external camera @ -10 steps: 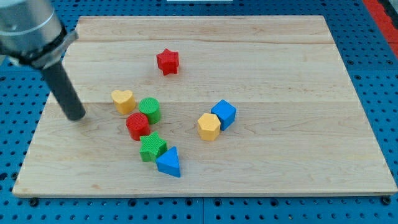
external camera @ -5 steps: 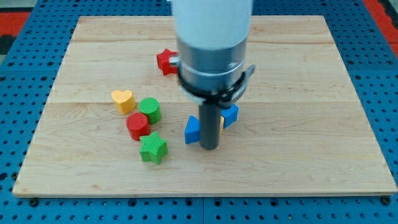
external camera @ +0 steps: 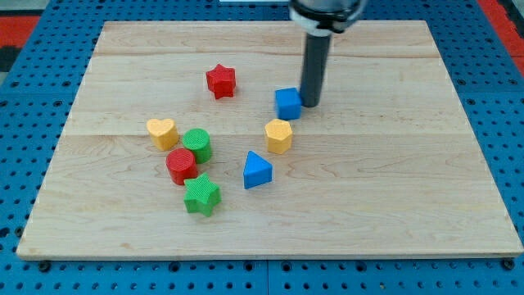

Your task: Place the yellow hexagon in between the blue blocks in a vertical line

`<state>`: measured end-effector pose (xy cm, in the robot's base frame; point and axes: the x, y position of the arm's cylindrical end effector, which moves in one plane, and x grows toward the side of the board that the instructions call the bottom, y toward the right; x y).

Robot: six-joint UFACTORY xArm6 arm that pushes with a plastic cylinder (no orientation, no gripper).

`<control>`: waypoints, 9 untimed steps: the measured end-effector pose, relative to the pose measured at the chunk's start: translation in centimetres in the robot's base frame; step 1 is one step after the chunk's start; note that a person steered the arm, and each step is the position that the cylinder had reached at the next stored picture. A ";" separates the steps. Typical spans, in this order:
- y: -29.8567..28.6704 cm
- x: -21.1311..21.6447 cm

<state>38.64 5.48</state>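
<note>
The yellow hexagon lies near the board's middle. A blue cube lies just above it, a little to the right. A blue triangular block lies below it, a little to the left. The three form a slightly slanted column. My tip stands right beside the blue cube, on its right side, touching or nearly touching it. The rod rises from there to the view's top.
A red star lies up and left of the blue cube. A yellow heart, a green cylinder, a red cylinder and a green star cluster at the left. The wooden board lies on a blue pegboard.
The rod moved from the board's middle up and right to the blue cube's right side. The blue cube now lies higher, above the yellow hexagon, which is uncovered again.
</note>
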 end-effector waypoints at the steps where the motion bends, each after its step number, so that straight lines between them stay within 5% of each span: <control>1: 1.3 -0.5; 3: 2.1 8.6; 7: 0.1 9.8; 8: 1.1 17.7; 9: -0.9 20.0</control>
